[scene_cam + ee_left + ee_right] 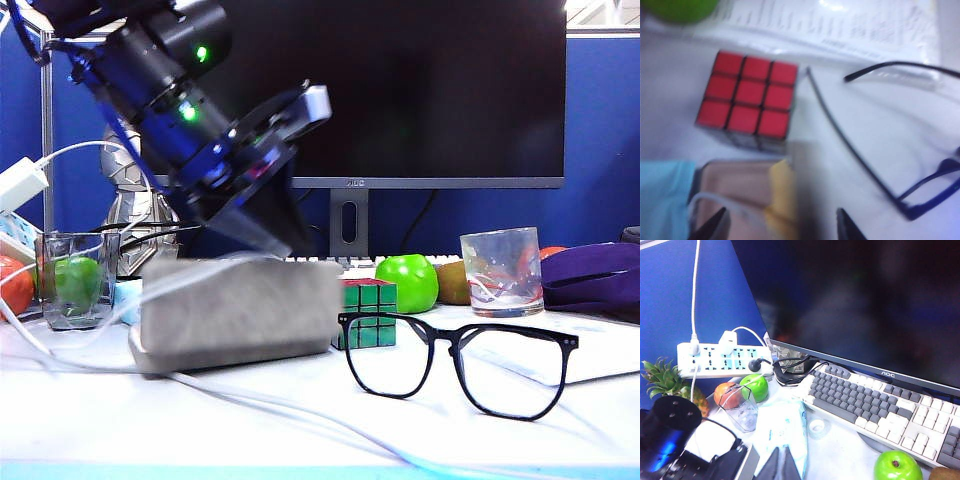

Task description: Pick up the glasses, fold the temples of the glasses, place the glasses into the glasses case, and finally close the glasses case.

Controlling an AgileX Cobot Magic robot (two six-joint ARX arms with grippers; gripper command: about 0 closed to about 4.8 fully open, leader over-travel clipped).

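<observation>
Glasses [455, 362] stand on the table right of the grey case [240, 310], temples unfolded: light, thin, fragile, so grip the frame bridge gently; left gripper [777, 225] gripping the top of the case, right gripper [782, 462] closed, empty.

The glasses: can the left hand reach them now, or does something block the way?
Probably yes. The left hand grips the top of the glasses case, and the glasses stand beside it on bare table, temples unfolded, nothing between.
</observation>
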